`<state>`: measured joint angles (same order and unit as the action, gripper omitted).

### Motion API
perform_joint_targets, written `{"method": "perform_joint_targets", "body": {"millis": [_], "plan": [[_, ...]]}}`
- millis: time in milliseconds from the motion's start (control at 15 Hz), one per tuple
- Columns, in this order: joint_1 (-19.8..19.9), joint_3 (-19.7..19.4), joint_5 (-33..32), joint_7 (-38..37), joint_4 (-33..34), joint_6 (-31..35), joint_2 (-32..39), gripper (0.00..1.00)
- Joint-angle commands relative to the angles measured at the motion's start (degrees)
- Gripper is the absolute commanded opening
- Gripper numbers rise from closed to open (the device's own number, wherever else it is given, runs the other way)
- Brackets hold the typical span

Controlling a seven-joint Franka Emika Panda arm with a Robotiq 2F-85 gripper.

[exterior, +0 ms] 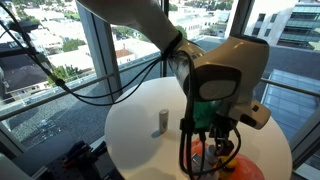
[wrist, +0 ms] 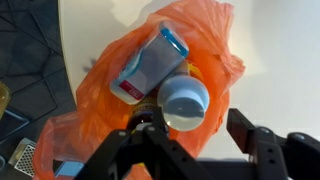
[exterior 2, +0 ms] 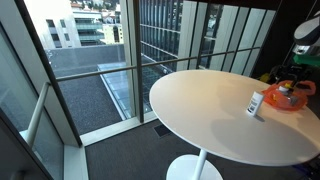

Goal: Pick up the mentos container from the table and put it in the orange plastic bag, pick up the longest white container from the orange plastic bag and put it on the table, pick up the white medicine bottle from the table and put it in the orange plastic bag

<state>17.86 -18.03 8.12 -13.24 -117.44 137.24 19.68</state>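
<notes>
The arm (exterior: 130,20) bends steeply downward, its jaws standing partly apart.

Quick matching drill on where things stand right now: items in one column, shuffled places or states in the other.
1 mentos container
2 white bottle
3 orange plastic bag
4 gripper

A over the bag, jaws apart
B upright on the table, apart from the bag
C lying inside the bag
D crumpled on the table

Pairs: 1-C, 2-B, 3-D, 4-A
</notes>
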Motion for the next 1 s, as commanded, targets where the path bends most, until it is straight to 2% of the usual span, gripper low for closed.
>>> {"method": "perform_joint_targets", "body": {"millis": [0, 333, 533, 800, 933], "plan": [[-0.05, 0.55, -0.08, 2.09, -2.62, 0.55, -3.57, 0.99], [-1.91, 0.70, -2.97, 2.90, -4.85, -2.86, -8.08, 1.00], [-3.99, 0.63, -8.42, 1.53, -6.25, -6.00, -11.01, 1.00], [-6.46, 2.21, -14.74, 1.18, -8.51, -10.85, -15.61, 1.00], [-7.46, 3.77, -15.76, 2.01, -10.01, -11.51, -17.96, 1.00]]}}
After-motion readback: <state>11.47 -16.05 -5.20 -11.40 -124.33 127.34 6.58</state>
